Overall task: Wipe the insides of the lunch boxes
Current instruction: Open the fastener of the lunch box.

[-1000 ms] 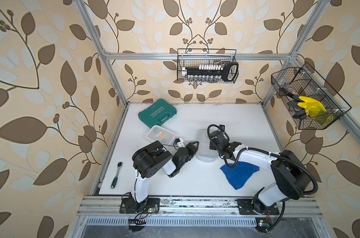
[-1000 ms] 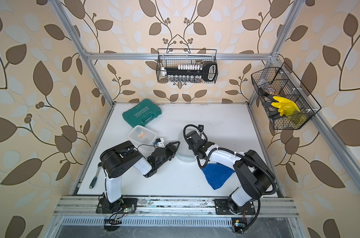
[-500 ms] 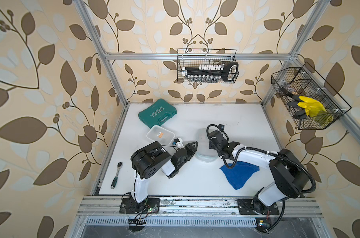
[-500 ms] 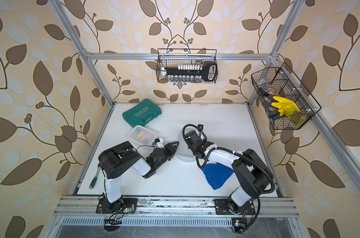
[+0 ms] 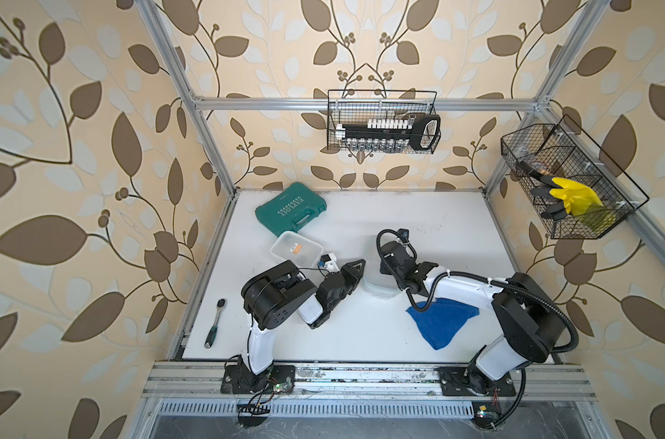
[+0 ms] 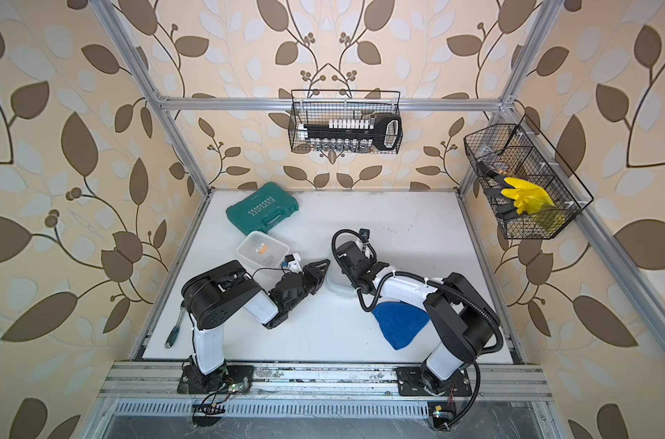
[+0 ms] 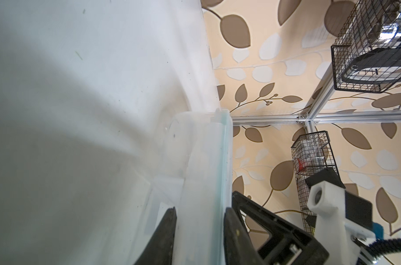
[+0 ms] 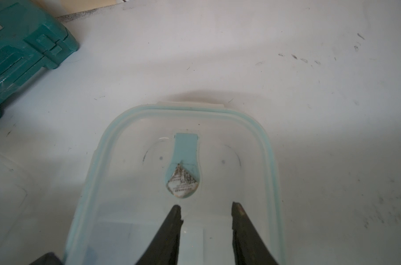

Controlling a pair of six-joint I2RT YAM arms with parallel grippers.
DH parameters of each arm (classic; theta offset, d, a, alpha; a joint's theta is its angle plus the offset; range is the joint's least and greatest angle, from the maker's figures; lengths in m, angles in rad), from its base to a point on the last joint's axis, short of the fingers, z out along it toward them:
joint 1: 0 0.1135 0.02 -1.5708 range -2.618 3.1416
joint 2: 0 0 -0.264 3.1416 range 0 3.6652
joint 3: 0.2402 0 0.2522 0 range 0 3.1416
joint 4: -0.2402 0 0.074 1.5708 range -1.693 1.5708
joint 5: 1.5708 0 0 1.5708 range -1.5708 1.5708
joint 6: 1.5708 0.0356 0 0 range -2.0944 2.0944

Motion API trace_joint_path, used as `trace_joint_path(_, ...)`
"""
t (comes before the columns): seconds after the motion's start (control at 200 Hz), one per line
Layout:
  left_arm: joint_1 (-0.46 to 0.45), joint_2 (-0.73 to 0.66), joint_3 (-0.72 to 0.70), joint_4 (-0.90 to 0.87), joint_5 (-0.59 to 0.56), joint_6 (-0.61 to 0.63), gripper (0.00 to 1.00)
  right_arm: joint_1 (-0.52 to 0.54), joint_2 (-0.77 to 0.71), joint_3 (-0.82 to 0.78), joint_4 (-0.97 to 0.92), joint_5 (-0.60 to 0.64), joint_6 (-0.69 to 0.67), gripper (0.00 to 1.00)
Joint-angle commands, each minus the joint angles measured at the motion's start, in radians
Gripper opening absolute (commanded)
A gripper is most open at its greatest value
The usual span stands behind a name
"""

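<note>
A lidded clear lunch box [image 5: 376, 285] [image 6: 338, 287] lies mid-table; its lid [image 8: 185, 151] has a teal seal and a teal vent tab. My left gripper [image 5: 355, 266] [image 7: 199, 212] reaches its side, one finger on each side of the lid's rim and flap [image 7: 204, 174]; whether they pinch it is unclear. My right gripper [image 8: 205, 206] hovers open over the lid with nothing between its fingers. A second lunch box [image 5: 296, 249] [image 6: 262, 249], open with an orange sticker, sits behind the left arm. A blue cloth [image 5: 441, 319] [image 6: 399, 321] lies loose under the right arm.
A green tool case [image 5: 291, 209] [image 8: 23, 52] sits at the back left. A ratchet [image 5: 215, 323] lies near the left edge. Wire baskets hang on the back wall [image 5: 384, 127] and on the right wall [image 5: 566, 190].
My left gripper's jaws have narrowed around the lidded box's edge. The right gripper has edged slightly further over the lid. The cloth and open box have not moved.
</note>
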State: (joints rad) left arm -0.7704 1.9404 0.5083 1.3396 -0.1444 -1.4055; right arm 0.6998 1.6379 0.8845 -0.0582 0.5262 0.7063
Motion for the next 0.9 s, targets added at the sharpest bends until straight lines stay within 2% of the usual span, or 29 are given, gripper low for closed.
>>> trace_joint_path(0.0,-0.020,-0.035,0.033,0.009,0.107,0.033,0.00,0.041,0.117,-0.072,-0.262,-0.217,-0.004,0.37)
trace_joint_path(0.29,-0.020,-0.117,0.041,-0.152,0.106,0.114,0.00,0.073,0.175,-0.049,-0.292,-0.207,-0.007,0.34)
trace_joint_path(0.545,-0.020,-0.228,0.070,-0.401,0.091,0.225,0.00,0.091,0.221,-0.044,-0.291,-0.213,0.005,0.33)
trace_joint_path(0.835,-0.019,-0.275,0.058,-0.472,0.061,0.226,0.00,0.089,0.202,-0.051,-0.260,-0.230,0.025,0.32)
trace_joint_path(0.895,-0.018,-0.291,0.055,-0.485,0.057,0.233,0.07,0.088,0.183,-0.043,-0.261,-0.227,0.023,0.33)
